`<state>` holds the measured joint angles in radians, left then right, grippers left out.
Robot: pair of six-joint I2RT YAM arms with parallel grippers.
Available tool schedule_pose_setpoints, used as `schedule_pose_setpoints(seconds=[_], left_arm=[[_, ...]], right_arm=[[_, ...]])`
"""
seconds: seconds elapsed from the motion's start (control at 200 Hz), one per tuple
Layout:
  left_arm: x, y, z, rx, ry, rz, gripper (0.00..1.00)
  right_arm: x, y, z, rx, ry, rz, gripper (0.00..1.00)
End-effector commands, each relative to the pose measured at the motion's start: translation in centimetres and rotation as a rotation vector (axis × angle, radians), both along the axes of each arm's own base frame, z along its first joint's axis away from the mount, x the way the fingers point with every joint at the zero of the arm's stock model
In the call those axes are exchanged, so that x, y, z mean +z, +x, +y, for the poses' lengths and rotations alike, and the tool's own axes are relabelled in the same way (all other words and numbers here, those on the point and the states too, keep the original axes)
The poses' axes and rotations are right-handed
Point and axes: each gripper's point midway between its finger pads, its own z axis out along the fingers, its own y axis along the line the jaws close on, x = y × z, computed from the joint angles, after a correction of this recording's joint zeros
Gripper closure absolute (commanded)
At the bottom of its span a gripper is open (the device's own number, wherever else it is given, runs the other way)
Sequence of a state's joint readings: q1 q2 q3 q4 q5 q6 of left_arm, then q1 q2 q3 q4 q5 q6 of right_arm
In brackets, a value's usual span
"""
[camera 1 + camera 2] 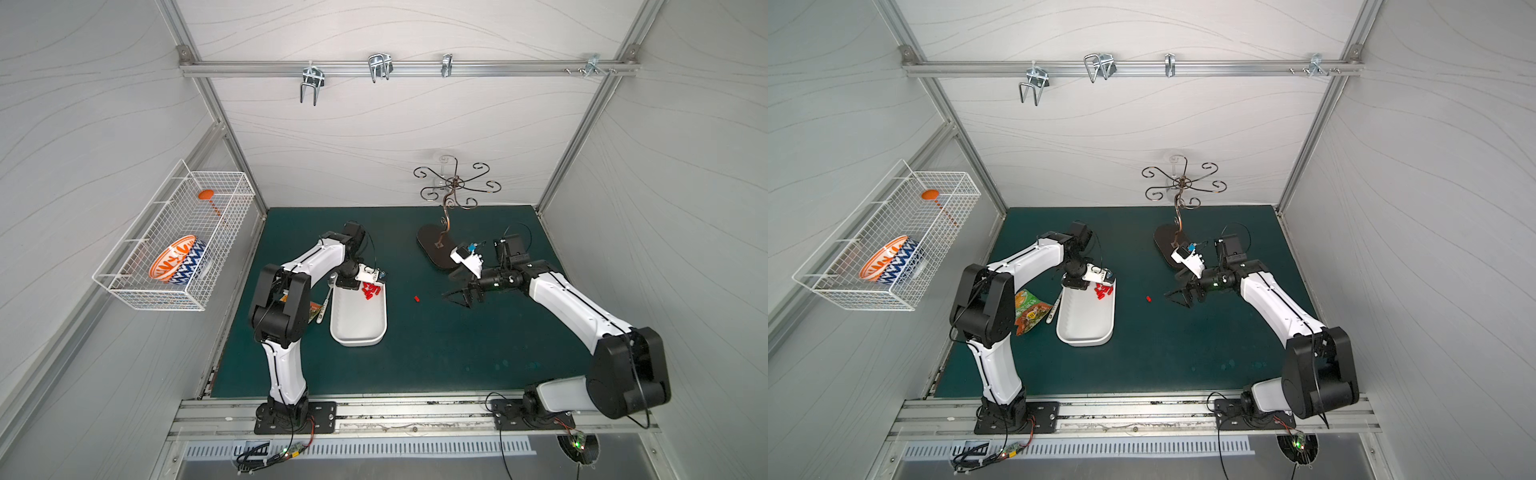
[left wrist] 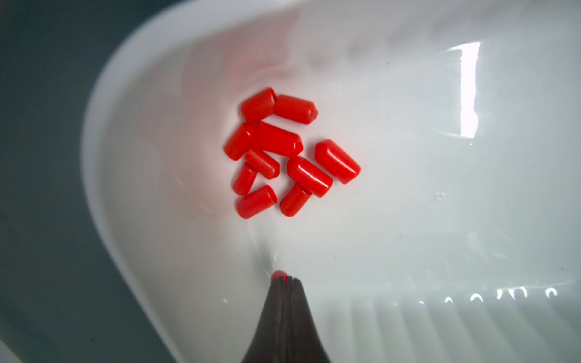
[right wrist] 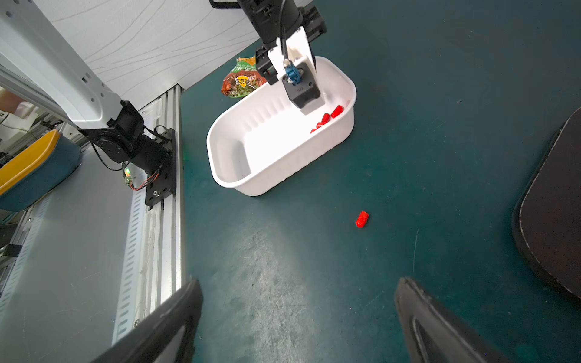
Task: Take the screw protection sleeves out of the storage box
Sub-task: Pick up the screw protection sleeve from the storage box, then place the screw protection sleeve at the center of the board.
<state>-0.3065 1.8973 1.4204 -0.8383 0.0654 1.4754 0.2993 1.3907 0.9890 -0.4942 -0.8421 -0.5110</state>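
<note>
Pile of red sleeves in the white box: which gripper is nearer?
Left. The left gripper is inside the storage box beside the pile, shut on one sleeve; the right gripper is open over the mat outside it.

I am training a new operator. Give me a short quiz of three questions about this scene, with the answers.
1. True or false: the left gripper is shut on a red sleeve.
2. How many sleeves lie on the green mat, outside the storage box?
3. The right gripper is: A) open and empty; B) shut on a sleeve; C) shut and empty.
Key: 1 true; 2 one sleeve; 3 A.
</note>
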Motion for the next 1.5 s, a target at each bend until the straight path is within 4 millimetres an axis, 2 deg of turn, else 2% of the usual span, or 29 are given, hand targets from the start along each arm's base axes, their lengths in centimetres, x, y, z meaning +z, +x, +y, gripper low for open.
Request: schedule_pose_setpoints(seconds=[0.0, 0.09, 0.25, 0.405, 0.5, 0.57, 0.735, 0.82, 0.935, 0.95, 1.01, 1.156, 1.286, 1.376, 1.396, 1.491], left_arm=[[1.7, -1.5, -0.6, 0.043, -0.066, 0.032, 1.00], [3.3, -2.2, -1.5, 0.087, -0.132, 0.051, 1.00], [7.2, -3.2, -5.0, 0.211, -0.328, 0.096, 1.00], [8.8, -4.0, -9.0, 0.270, -0.432, 0.122, 1.00], [8.4, -4.3, -11.9, 0.251, -0.440, 0.141, 1.00], [7.5, -4.1, -13.9, 0.234, -0.425, 0.159, 1.00], [3.3, -2.0, -17.0, 0.215, -0.323, 0.148, 1.00], [1.3, -0.6, -17.8, 0.216, -0.270, 0.135, 1.00], [-1.3, 0.1, -18.0, 0.221, -0.208, 0.149, 1.00], [-0.8, 0.6, -18.4, 0.219, -0.217, 0.135, 1.00], [-1.5, 0.9, -18.4, 0.224, -0.205, 0.137, 0.99], [-2.3, 0.4, -18.2, 0.227, -0.179, 0.152, 0.87], [-1.8, 0.1, -17.9, 0.228, -0.175, 0.147, 0.76], [-1.0, 0.3, -17.9, 0.219, -0.187, 0.124, 0.71], [-1.6, -0.2, -17.5, 0.221, -0.171, 0.136, 0.70], [-1.4, -0.2, -17.2, 0.216, -0.163, 0.123, 0.66]], right_arm=[[0.1, 0.1, 0.0, 0.000, 0.009, 0.014, 0.01], [0.2, 0.2, -0.1, -0.004, 0.013, 0.010, 0.01], [1.2, 1.0, -1.1, -0.047, 0.055, 0.025, 0.01], [2.2, 2.6, -3.3, -0.139, 0.088, 0.027, 0.01], [2.7, 3.7, -4.8, -0.212, 0.081, 0.008, 0.01], [2.7, 4.4, -5.8, -0.263, 0.054, -0.009, 0.01], [2.8, 5.8, -8.3, -0.367, -0.001, -0.050, 0.01], [2.8, 6.0, -8.9, -0.393, -0.017, -0.067, 0.01], [2.9, 6.0, -9.0, -0.395, -0.019, -0.074, 0.01], [3.0, 6.0, -8.9, -0.393, -0.016, -0.074, 0.01], [3.0, 5.9, -8.8, -0.387, -0.009, -0.070, 0.01], [2.8, 5.9, -8.8, -0.383, -0.008, -0.062, 0.01], [2.8, 5.9, -8.6, -0.375, 0.001, -0.053, 0.01], [2.7, 5.8, -8.5, -0.373, 0.002, -0.051, 0.01], [2.7, 5.8, -8.6, -0.373, 0.001, -0.050, 0.01], [2.7, 5.8, -8.5, -0.371, 0.003, -0.048, 0.01]])
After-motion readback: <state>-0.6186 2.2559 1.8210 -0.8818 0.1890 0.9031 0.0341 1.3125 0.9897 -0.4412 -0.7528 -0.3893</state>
